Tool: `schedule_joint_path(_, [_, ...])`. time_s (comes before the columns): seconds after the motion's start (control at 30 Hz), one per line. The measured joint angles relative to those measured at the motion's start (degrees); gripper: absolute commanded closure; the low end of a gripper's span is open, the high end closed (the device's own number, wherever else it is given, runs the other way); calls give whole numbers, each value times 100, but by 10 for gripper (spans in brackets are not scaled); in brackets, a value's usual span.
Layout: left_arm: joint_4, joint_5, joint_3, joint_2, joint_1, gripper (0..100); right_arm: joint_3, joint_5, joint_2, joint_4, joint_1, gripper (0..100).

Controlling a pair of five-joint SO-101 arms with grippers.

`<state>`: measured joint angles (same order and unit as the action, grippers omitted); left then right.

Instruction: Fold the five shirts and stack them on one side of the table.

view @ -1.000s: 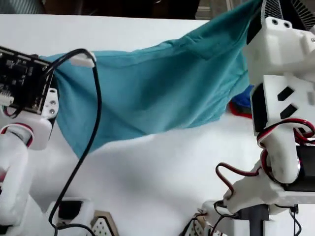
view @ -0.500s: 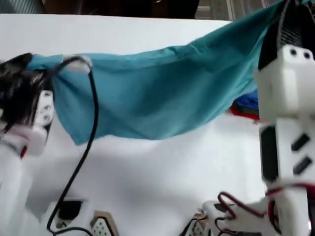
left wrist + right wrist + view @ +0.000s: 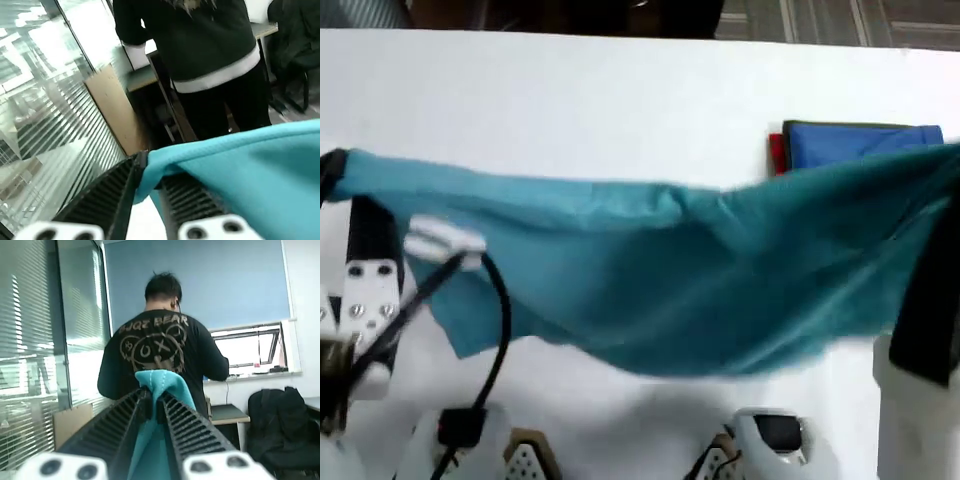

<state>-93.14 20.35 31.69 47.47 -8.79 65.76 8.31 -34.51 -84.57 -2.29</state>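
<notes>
A teal shirt (image 3: 670, 290) hangs stretched in the air across the table, held at both ends. My left gripper (image 3: 148, 172) is shut on the shirt's left corner, teal shirt (image 3: 250, 170) cloth bunched between its ribbed black fingers (image 3: 110, 195). My right gripper (image 3: 152, 407) is shut on the other end, a fold of teal shirt (image 3: 160, 385) sticking up between the jaws. In the high view the left arm (image 3: 365, 300) stands at the left edge and the right arm (image 3: 920, 400) at the lower right. A folded stack of a blue shirt (image 3: 860, 145) over a red one (image 3: 777, 152) lies at the table's right side.
The white table (image 3: 570, 90) is bare behind the hanging shirt. A black cable (image 3: 495, 330) loops down in front of the left arm. The arms' bases (image 3: 760, 445) stand at the near edge. A person stands in the room beyond.
Both arms have lifted and pulled toward the near edge, carrying the teal shirt higher and closer. The folded blue and red stack, partly covered before, now shows its far part, the near part still covered by the teal shirt.
</notes>
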Motion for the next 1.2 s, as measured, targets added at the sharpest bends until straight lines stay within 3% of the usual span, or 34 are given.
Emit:
schedule_joint_path(0.17, [-519,0,-176,-18,0,975,-53,0,18,0,0,980])
schedule_joint_path(0.5, [-818,0,-440,-18,-18,975,-44,0,-9,-211,0,980])
schedule_joint_path(0.63, [-818,0,-527,105,-448,975,9,0,-18,-290,0,980])
schedule_joint_path(1.0, [-686,0,-2400,1582,-879,975,18,0,-114,-290,0,980])
schedule_joint_path(1.2, [-651,0,-2593,1802,-897,975,53,0,-316,-290,0,980])
